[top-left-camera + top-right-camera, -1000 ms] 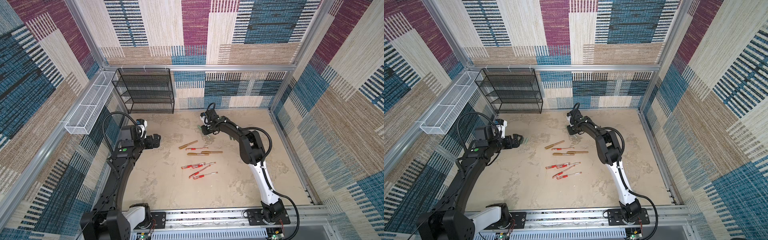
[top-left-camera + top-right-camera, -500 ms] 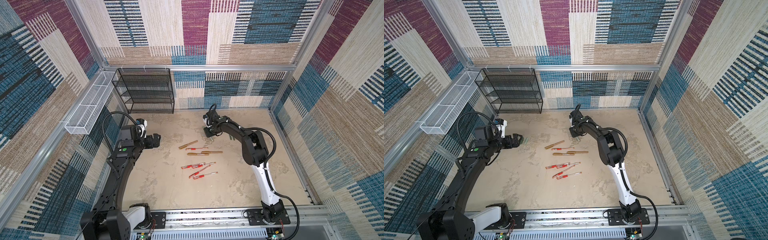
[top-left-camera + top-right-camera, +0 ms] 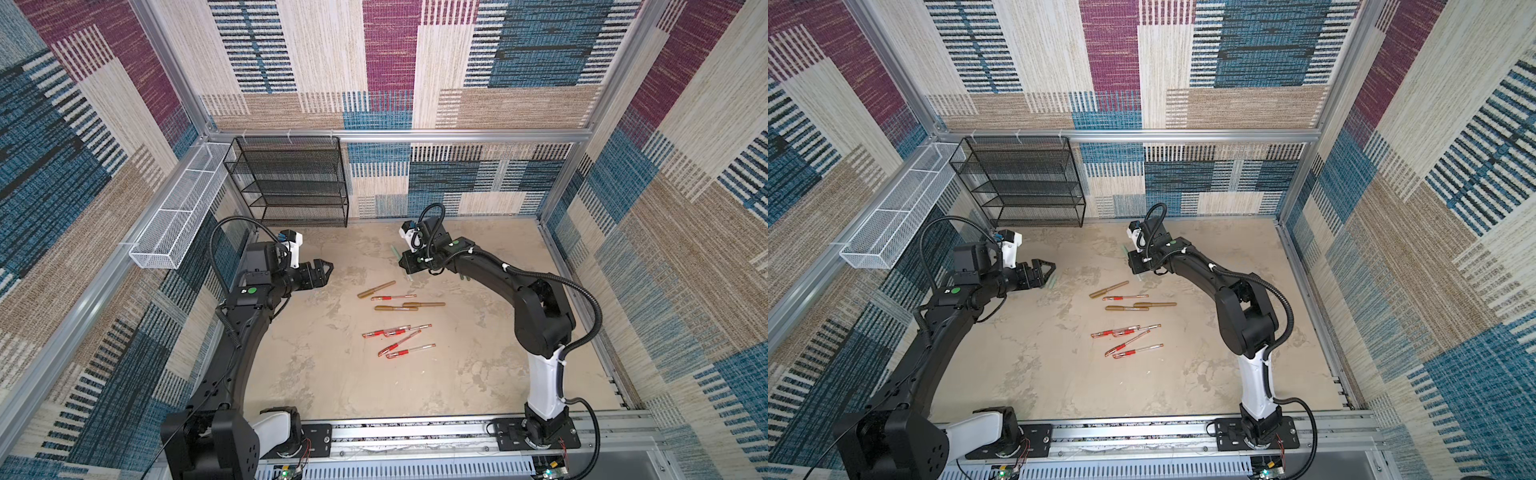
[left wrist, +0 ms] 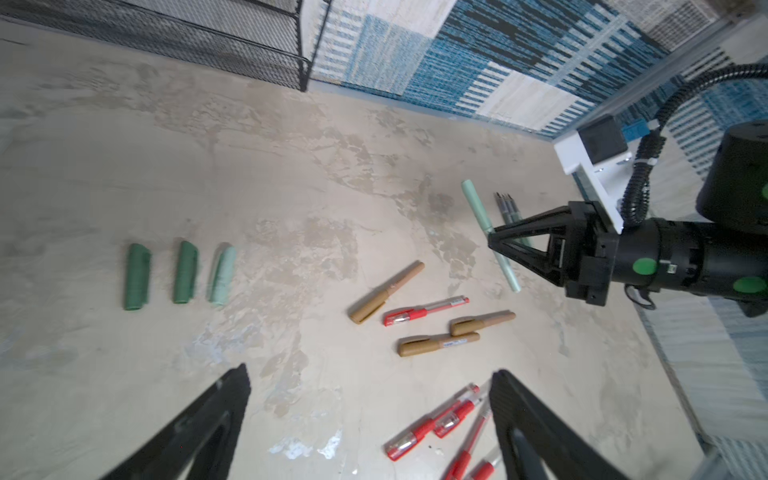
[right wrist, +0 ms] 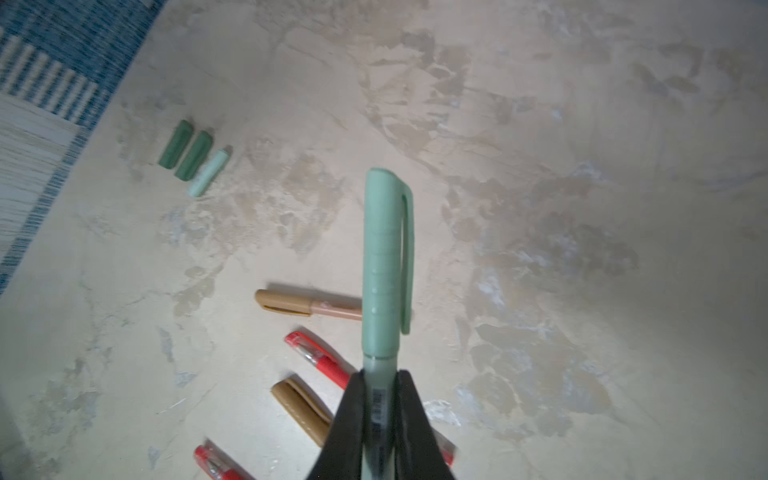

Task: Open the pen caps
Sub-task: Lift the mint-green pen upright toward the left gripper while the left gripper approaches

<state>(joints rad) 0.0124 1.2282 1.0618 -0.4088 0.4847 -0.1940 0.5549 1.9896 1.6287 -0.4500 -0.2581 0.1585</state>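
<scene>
My right gripper [image 5: 379, 376] is shut on the barrel of a light green pen [image 5: 384, 257], whose cap is still on and points away from the fingers. In both top views this gripper [image 3: 405, 266] [image 3: 1133, 266] hovers at the back middle of the table. Three loose green pen caps [image 4: 185, 272] [image 5: 194, 156] lie side by side. Three capped gold pens [image 3: 395, 308] and several capped red pens [image 3: 399, 332] lie in the middle. My left gripper [image 4: 370, 370] [image 3: 326, 270] is open and empty, left of the pens.
Dark uncapped pen bodies [image 4: 509, 208] lie behind the right gripper. A black mesh rack [image 3: 286, 183] stands at the back left and a white wire basket [image 3: 174, 220] hangs on the left wall. Patterned walls enclose the table [image 3: 332, 374].
The right gripper's jaws have closed tight on the light green pen and the arm has clearly lifted and moved sideways. The left arm has hardly moved.
</scene>
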